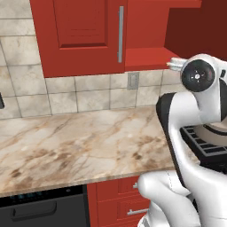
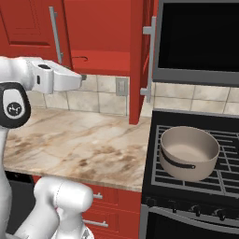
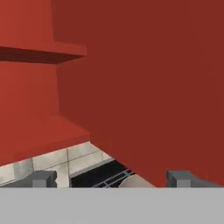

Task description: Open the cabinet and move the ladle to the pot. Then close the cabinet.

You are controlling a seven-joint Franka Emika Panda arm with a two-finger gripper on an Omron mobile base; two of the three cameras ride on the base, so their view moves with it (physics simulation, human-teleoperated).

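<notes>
The cabinet [image 2: 100, 32] is the biggest thing I've got in front of me, and its right door [image 2: 140, 60] is swung out edge-on toward me with its silver bar handle [image 2: 150, 60] showing, while the left door [image 1: 82, 35] is shut. The hand [image 3: 111, 178] is up at the open half, and from its camera I'm looking straight into the red interior, with a shelf [image 3: 39, 54] above and to the left of it and the cabinet floor [image 3: 43, 135] just below and left. The big red slab on the right of that view looks like the open door, close beside the hand. Can't spot the ladle anywhere in there, honestly. The marble desk [image 2: 79, 140] runs underneath the hand, and the stove [image 2: 196, 182] sits lower and off to its right. The pot [image 2: 189, 151] is on the stove grate, well below the hand and apart from it, and I catch a sliver of its rim [image 3: 131, 181] peeking past the door's bottom edge in the hand camera. The two fingertips [image 3: 43, 178] sit wide apart with nothing between them, so the hand is open and empty. Tiny thing: a wall outlet [image 2: 122, 87] on the tile under the cabinet.
</notes>
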